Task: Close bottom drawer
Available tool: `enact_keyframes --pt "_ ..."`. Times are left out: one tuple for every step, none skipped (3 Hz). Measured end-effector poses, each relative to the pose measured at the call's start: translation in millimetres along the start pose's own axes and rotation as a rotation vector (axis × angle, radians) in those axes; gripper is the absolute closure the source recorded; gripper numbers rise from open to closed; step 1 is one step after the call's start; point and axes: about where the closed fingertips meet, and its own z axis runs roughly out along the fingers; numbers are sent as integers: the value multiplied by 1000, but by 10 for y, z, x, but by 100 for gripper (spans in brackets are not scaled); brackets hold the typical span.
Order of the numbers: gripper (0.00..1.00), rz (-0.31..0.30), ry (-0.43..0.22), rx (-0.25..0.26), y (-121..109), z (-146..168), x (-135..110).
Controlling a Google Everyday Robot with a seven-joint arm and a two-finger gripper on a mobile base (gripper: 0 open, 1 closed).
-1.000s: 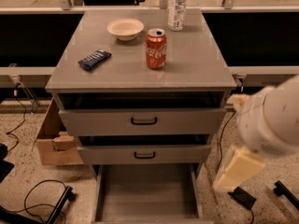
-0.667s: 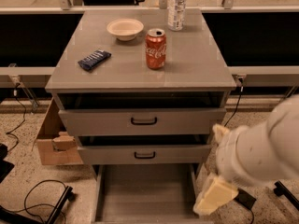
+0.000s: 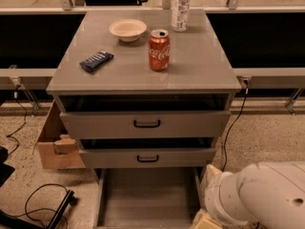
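Grey bottom drawer [image 3: 147, 199] stands open, pincer [image 3: 206, 221] beside its right wall.

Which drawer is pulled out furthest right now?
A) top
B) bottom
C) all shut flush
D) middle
B: the bottom drawer juts far out with its grey floor showing. The top drawer and middle drawer are only slightly ajar. The hand is at the picture's lower edge, just right of the bottom drawer.

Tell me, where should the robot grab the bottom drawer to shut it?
Probably at its front edge, coming from the front and pushing straight back. The bottom drawer sticks far out, its open tray running front to back; its front lies below the picture's edge. The gripper is low beside its right wall.
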Motion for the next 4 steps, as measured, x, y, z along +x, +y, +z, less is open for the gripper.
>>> enact_keyframes --pt "0 -3 0 3 -3 -12 0" --pt "0 2 27 -42 138 253 29" --pt "15 49 64 -124 413 812 257" --pt "38 134 87 -214 702 1445 619"
